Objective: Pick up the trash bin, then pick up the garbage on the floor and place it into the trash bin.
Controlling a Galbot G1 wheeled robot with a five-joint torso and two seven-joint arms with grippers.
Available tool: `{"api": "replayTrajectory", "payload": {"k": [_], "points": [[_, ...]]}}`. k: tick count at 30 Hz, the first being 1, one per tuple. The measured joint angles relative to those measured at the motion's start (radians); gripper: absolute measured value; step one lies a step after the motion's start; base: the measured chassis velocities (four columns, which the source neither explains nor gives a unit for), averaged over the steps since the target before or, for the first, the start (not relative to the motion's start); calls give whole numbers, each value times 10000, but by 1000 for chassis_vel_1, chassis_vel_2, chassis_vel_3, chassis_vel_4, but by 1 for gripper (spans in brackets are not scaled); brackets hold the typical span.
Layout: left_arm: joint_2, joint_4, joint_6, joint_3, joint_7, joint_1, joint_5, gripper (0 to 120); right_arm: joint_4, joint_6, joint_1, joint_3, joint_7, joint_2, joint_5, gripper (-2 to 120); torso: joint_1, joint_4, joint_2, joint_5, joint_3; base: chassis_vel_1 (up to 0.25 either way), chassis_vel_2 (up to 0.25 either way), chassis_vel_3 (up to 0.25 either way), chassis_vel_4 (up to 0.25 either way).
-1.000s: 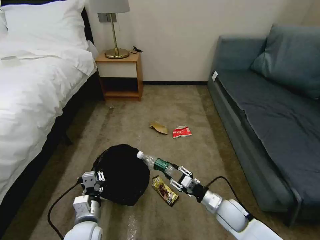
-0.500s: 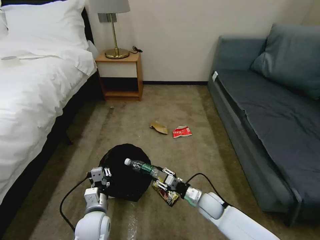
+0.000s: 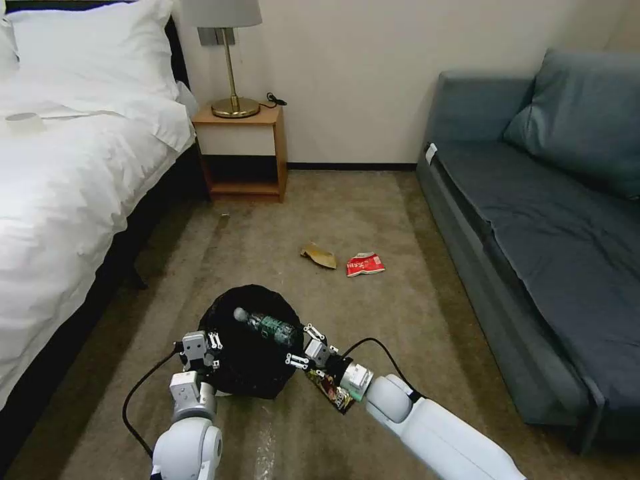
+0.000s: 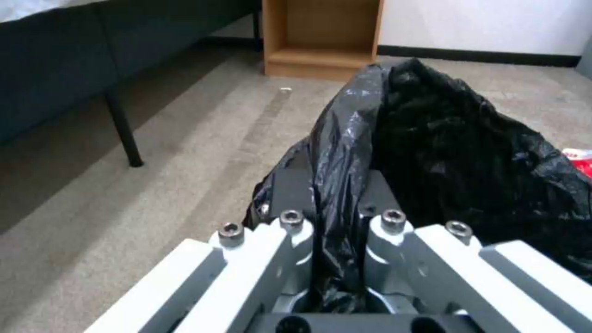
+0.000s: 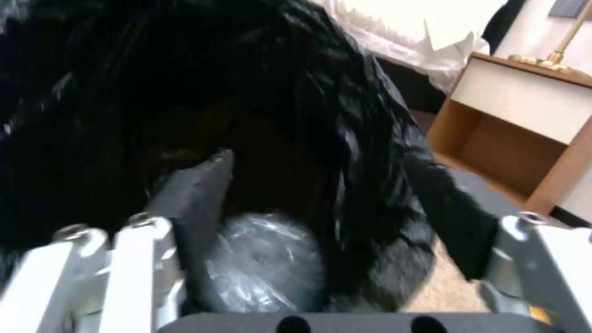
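— Trash bin (image 3: 250,353): where does it sit in the head view?

— Low and left of centre in the frame, on the carpet (image 3: 373,213), its black bag liner (image 4: 444,152) draped over the rim. The left gripper (image 3: 198,347) is at the bin's left edge; in the left wrist view its fingers (image 4: 290,231) are pressed together on a fold of that liner.

— And the bottle?

— The clear plastic bottle (image 3: 263,324) lies across the bin's mouth, pale cap toward the upper left, green label at its middle. The right gripper (image 3: 301,348) is at the bin's right rim with its fingers spread; in the right wrist view the bottle's base (image 5: 265,259) sits between them, close to one finger (image 5: 197,194) and clear of the other. Whether that near finger touches the bottle cannot be told.

— What litter is on the floor?

— A gold-brown snack wrapper (image 3: 331,392) lies just under the right gripper's wrist, beside the bin. Farther up the frame, near its centre, a tan cardboard scrap (image 3: 318,255) and a red-and-white packet (image 3: 365,265) rest near each other on the carpet.

— The surroundings?

— A white bed (image 3: 60,180) fills the left, a grey-blue sofa (image 3: 533,220) the right, and a wooden nightstand (image 3: 243,150) with a brass lamp (image 3: 230,60) stands against the wall at upper centre-left.
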Motion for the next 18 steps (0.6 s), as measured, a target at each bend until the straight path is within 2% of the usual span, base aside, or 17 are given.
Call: {"api": "replayTrajectory", "payload": {"k": [2, 3, 6, 18], "points": [[15, 0, 34, -10, 2, -30, -40, 5, 4, -10, -5, 37, 0, -50, 5, 88, 0, 0, 1, 0, 1, 0, 0, 0, 0], [15, 0, 34, -10, 2, -30, -40, 5, 4, -10, -5, 37, 0, -50, 5, 88, 0, 0, 1, 0, 1, 0, 0, 0, 0], [46, 5, 103, -30, 1, -83, -79, 5, 24, -22, 100, 62, -7, 14, 40, 99, 0, 0, 0, 0, 1, 0, 0, 0, 0], [133, -252, 243, -187, -32, -29, -269, 5, 99, -193, 443, 735, 260, 787, 410, 100, 1, 1, -2, -7, 4, 0, 0, 0, 0]]}}
